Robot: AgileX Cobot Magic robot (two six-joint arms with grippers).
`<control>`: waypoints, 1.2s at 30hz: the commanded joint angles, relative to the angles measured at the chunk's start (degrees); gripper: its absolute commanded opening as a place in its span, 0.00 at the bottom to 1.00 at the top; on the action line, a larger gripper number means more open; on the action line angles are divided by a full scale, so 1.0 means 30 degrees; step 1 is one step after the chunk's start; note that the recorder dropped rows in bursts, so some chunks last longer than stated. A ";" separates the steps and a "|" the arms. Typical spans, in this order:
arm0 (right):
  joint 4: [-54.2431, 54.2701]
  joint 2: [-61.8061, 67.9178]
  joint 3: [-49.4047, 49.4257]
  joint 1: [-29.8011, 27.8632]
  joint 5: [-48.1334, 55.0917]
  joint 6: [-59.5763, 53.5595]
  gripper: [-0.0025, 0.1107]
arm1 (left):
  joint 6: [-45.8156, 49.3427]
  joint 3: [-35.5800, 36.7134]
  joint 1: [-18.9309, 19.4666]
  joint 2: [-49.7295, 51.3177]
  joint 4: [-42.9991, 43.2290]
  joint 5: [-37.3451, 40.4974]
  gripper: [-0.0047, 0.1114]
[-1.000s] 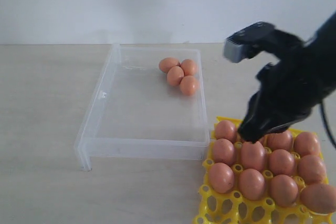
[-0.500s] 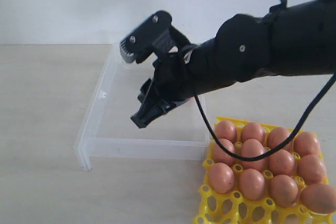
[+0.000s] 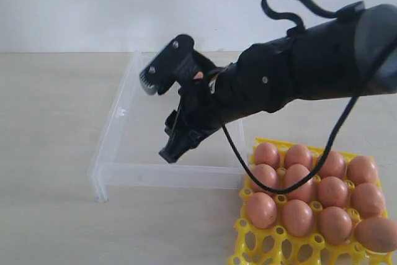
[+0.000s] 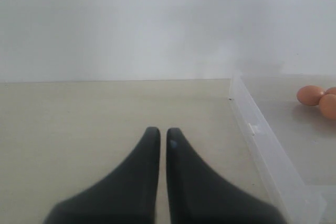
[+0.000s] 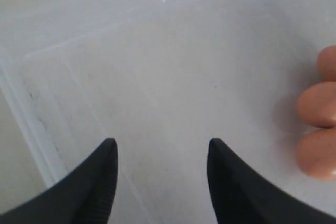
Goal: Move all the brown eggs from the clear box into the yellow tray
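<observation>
Hovering over clear box [image 3: 113, 130], right gripper [image 5: 160, 148] gapes empty; left gripper [image 4: 158, 132] pinched closed, empty; brown eggs [image 3: 299, 156] smooth, matte orange-brown.

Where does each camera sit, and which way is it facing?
Exterior: off the arms, facing the wall across the table; sees the transparent plastic box, the yellow lattice egg tray of brown eggs, plus the right arm and its open claw.
Left wrist: on the left arm, looking along the table past its shut claw.
Right wrist: on the right arm, looking down into the box past its claw.
Shared: both wrist views show the box and eggs.
</observation>
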 commanded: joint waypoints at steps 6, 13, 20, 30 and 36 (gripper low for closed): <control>-0.2609 0.3031 -0.3161 -0.0021 -0.0534 0.6250 0.43 | 0.0005 0.0077 -0.0080 -0.0069 0.0029 -0.0047 0.08; -0.3042 0.4776 -0.4932 -0.1481 -0.1890 1.0855 0.43 | 0.0005 0.0077 -0.0334 -0.0069 0.0029 -0.0047 0.08; -0.3138 0.4628 -0.4932 -0.3077 -0.0993 1.0056 0.39 | 0.0005 0.0077 -0.0752 -0.0069 0.0029 -0.0047 0.08; -0.3138 0.1820 -0.4932 -0.3221 0.7494 0.4113 0.02 | 0.0005 0.0077 -0.0752 -0.0069 0.0029 -0.0047 0.08; -0.9457 0.0301 -0.4932 -0.3250 1.2851 0.8021 0.02 | 0.0005 0.0077 -0.0752 -0.0069 0.0029 -0.0047 0.08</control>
